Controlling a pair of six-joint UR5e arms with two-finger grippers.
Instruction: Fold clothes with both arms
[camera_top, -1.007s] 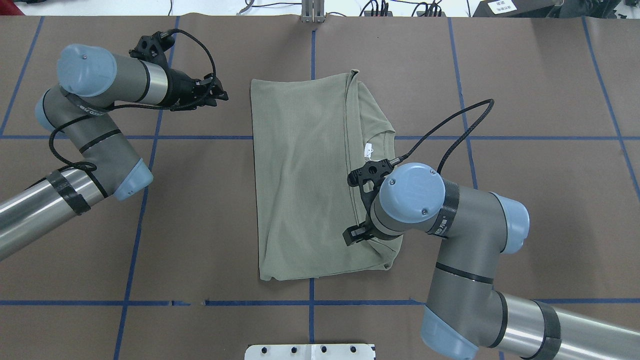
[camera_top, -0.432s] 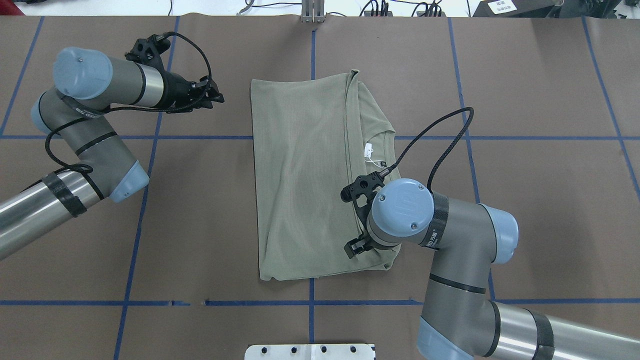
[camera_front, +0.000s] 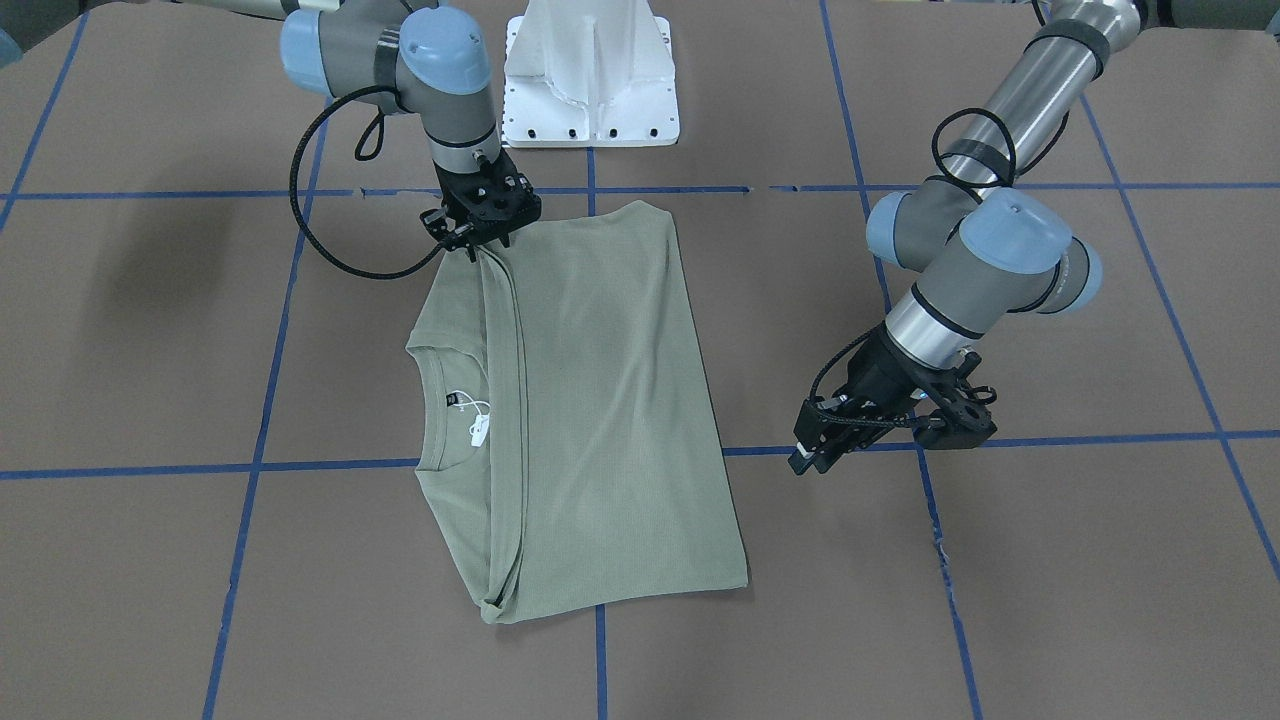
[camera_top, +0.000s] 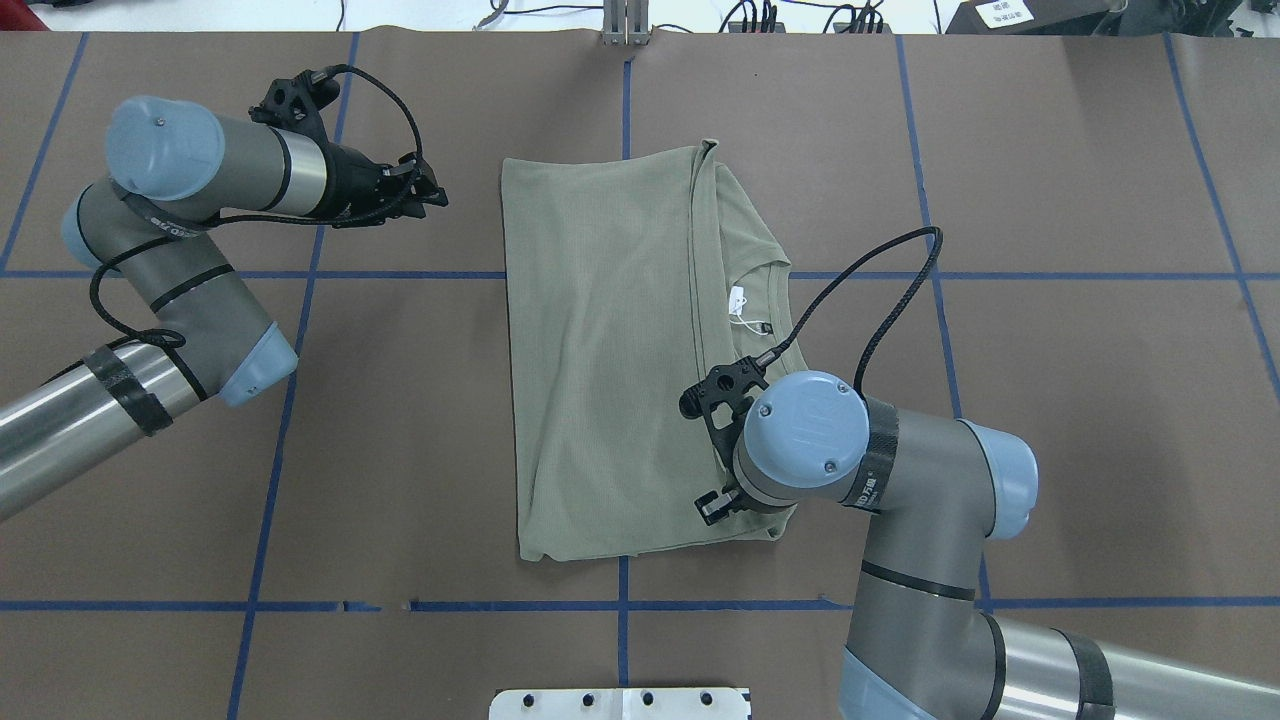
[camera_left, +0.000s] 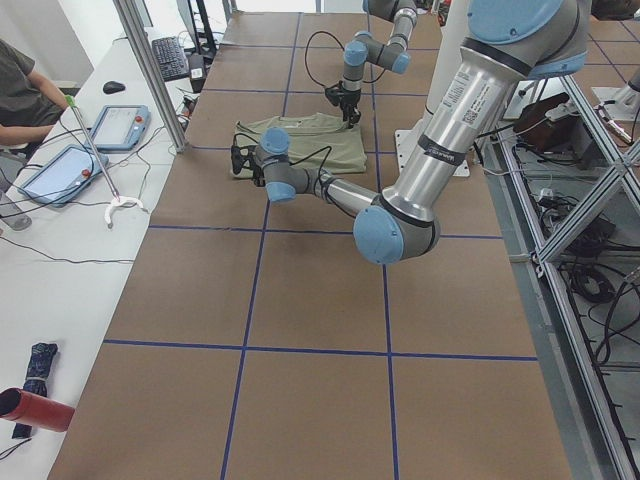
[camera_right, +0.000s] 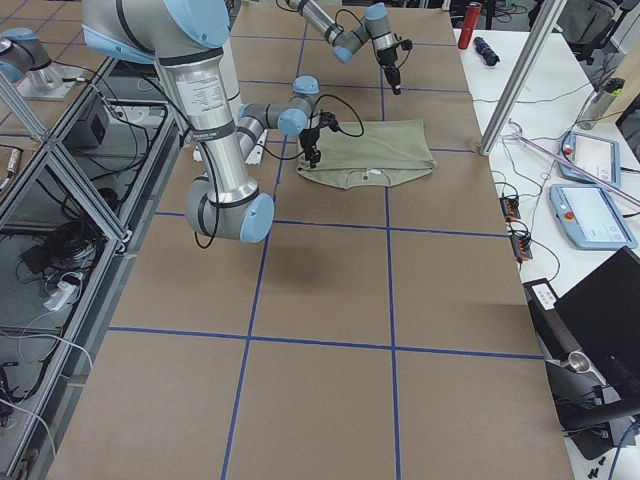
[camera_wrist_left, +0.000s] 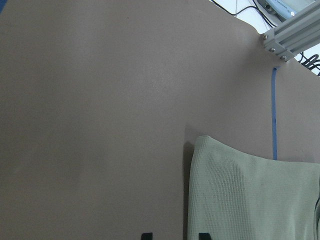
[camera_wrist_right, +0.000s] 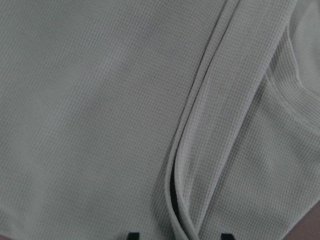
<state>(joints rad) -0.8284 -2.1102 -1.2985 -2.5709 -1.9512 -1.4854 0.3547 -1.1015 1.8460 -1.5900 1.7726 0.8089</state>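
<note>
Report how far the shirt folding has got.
Done: the shirt has one side folded over its body. In hand: the right claw sits open over that folded edge; the left claw hangs open off the cloth. Left: the collar shows, so further folds remain.

Shirt (camera_top: 600, 360): sage green all over, a fine waffle-knit texture up close. On it, a white tag (camera_top: 738, 297) and a black label (camera_front: 452, 400). Table (camera_top: 1050, 400): flat brown, gridded with blue lines (camera_top: 1000, 275). Left arm (camera_top: 200, 300) and right arm (camera_top: 930, 540): silver tubes, grey joints, light-blue caps, black cables, black bands. Base (camera_front: 590, 70): plain white.
</note>
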